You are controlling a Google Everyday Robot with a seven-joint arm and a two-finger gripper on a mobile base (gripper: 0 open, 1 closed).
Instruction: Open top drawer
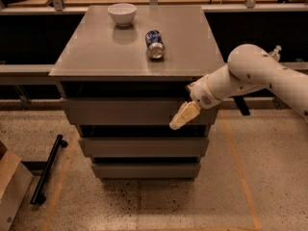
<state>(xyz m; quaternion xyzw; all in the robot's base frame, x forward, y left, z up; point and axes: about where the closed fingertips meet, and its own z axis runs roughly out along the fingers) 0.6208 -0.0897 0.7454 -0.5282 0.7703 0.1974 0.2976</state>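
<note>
The top drawer is the wide grey flat front just under the grey cabinet top, above two lower grey drawers. A dark gap shows above its front. My gripper, cream-coloured on the end of the white arm, points down and left and sits against the right part of the top drawer's front, its tip near the drawer's lower edge. The arm reaches in from the right.
A white bowl and a blue can lying on its side rest on the cabinet top. The middle drawer and bottom drawer are below. A black bar and a cardboard box lie on the floor at the left.
</note>
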